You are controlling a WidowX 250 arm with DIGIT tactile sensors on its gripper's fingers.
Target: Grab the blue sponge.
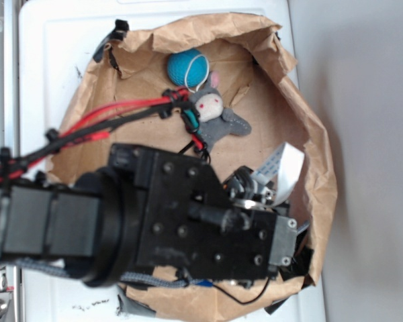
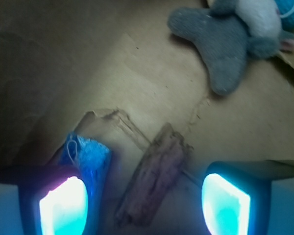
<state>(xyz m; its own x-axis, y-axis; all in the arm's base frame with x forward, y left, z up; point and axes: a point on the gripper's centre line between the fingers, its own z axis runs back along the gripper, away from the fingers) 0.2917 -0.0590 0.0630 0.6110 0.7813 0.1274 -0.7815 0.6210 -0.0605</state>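
So the claw (image 2: 144, 205) is spread wide in the wrist view, both glowing pads at the bottom corners with a big gap between them and nothing pinched. The left pad (image 2: 63, 205) sits right over the near end of the blue sponge (image 2: 88, 156), which lies flat on the brown paper (image 2: 88, 63); whether they actually touch can't be told. The sponge has a little white string looped on top. Just beside it, inside the gap between the pads, there's a brown wood piece (image 2: 154, 178) lying at a slant, closer to the sponge than to the right pad (image 2: 225, 205).

Further out, a grey plush toy (image 2: 225, 44) sits near the top right of the wrist view, well apart from the sponge. A teal ball (image 1: 187, 67) with a white loop is touching the toy's head.

From the exterior camera the arm (image 1: 154, 221) blocks most of the paper, so the sponge is pretty much hidden there. Red and black cables (image 1: 107, 117) run across toward the toy.
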